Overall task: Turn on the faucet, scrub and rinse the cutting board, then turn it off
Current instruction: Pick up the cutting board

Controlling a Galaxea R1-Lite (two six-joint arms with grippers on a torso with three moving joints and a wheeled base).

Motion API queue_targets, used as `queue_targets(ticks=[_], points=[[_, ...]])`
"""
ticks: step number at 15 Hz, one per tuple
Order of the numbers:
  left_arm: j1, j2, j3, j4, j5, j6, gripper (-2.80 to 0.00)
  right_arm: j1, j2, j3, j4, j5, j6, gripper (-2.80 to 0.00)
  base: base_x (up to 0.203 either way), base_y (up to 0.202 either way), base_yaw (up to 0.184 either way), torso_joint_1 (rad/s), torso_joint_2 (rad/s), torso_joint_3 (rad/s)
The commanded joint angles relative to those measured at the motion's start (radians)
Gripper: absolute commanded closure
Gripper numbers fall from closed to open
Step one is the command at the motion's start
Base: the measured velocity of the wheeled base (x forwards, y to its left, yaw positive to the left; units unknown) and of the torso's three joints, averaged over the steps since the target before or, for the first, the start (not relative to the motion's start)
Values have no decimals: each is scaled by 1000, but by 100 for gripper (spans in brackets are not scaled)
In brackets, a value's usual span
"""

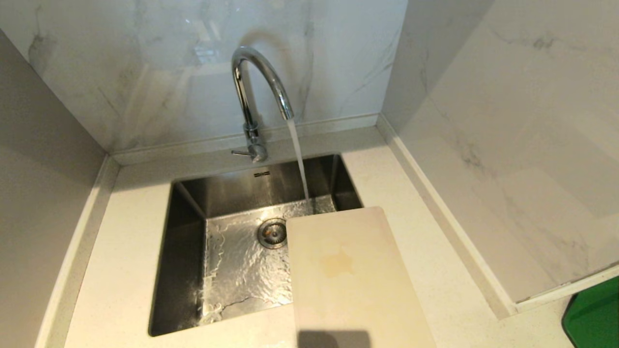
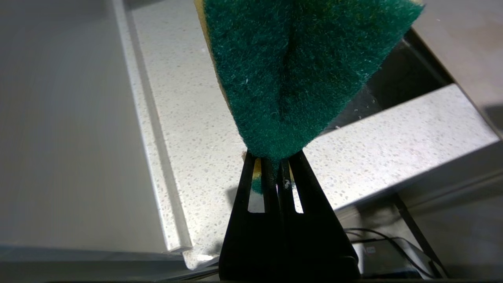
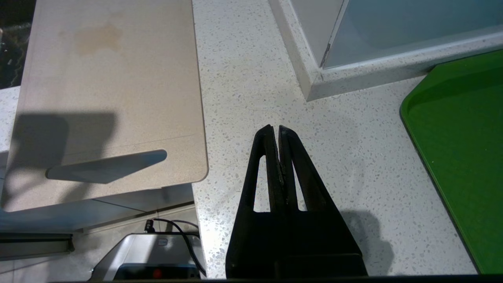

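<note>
The chrome faucet (image 1: 255, 96) stands behind the steel sink (image 1: 186, 270) with water streaming from its spout into the basin. The beige cutting board (image 1: 348, 280) lies over the sink's right side and the counter, a yellowish stain near its middle; it also shows in the right wrist view (image 3: 114, 98), its slot handle end jutting past the counter's front edge. My left gripper (image 2: 275, 161) is shut on a green scouring sponge (image 2: 298, 70) above the counter left of the sink. My right gripper (image 3: 275, 127) hovers shut and empty over the counter right of the board. Neither arm shows in the head view.
A green tray (image 3: 459, 149) lies on the counter at the far right, also in the head view (image 1: 595, 319). Marble walls enclose the counter at the back and right, and a plain grey wall at the left, with a raised ledge (image 3: 314, 74) on the right. Cables and a device (image 3: 157, 255) sit below the counter edge.
</note>
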Motion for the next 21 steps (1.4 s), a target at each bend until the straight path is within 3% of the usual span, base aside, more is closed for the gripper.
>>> queue_targets(ticks=[1,3,4,21], points=[[0,-23,18,0,20,-10,0,0,1,0,1,0,0,0,0,0,0,0,0,0],[0,-23,38,14,90,-34,0,0,1,0,1,0,0,0,0,0,0,0,0,0],[0,-23,34,28,120,-77,0,0,1,0,1,0,0,0,0,0,0,0,0,0],[0,-23,34,27,127,-101,0,0,1,0,1,0,0,0,0,0,0,0,0,0]])
